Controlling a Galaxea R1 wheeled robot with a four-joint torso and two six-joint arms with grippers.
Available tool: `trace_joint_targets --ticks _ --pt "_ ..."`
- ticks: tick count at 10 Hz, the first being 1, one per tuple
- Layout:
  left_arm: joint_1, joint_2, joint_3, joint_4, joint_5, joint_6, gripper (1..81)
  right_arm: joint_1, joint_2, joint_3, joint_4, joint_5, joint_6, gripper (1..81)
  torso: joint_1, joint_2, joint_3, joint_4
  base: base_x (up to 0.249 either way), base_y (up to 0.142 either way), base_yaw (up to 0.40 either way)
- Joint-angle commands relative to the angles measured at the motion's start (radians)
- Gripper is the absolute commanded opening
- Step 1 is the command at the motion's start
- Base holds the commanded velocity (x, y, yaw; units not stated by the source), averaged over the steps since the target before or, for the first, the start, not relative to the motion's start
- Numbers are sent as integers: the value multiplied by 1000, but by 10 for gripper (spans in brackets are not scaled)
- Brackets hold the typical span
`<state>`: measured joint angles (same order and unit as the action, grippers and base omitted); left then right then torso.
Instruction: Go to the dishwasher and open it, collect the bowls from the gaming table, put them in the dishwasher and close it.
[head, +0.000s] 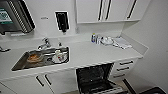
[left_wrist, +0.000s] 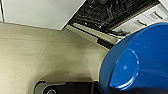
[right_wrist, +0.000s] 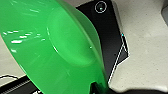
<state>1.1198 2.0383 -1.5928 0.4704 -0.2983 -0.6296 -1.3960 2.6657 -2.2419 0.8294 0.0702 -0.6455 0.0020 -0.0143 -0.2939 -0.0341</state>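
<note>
The dishwasher (head: 93, 77) stands open under the white counter, its dark inside showing and its door (head: 111, 89) folded down toward me. In the left wrist view the dishwasher (left_wrist: 112, 11) and its racks lie beyond a blue bowl (left_wrist: 140, 57), which hangs above the beige floor with my left gripper (left_wrist: 140, 91) shut on its rim. A green bowl (right_wrist: 50, 50) looms large in the right wrist view, hollow inside facing the camera, and my right gripper (right_wrist: 97, 88) is shut on its edge. The gaming table is out of view.
A steel sink (head: 23, 63) with dishes in it and a faucet (head: 44, 43) sit left on the counter (head: 100, 53). Bottles and a cloth (head: 122, 44) lie at the back right. Drawers (head: 123, 68) flank the dishwasher on the right, white cabinet doors (head: 42, 81) on the left.
</note>
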Motion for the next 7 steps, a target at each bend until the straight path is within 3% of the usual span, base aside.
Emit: trace_joint_targets --ticks 1,2,7 --pt "-152 -76 37 4 82 -30 10 28 -24 16 8 -84 1 10 0 0 0 0 0 0 0" --pt "-183 -81 46 4 106 -42 10 28 -24 16 10 -82 1 10 0 0 0 0 0 0 0" --pt "-306 -90 85 2 154 -45 10 30 -21 19 10 -84 0 10 0 0 -1 0 0 0 0"
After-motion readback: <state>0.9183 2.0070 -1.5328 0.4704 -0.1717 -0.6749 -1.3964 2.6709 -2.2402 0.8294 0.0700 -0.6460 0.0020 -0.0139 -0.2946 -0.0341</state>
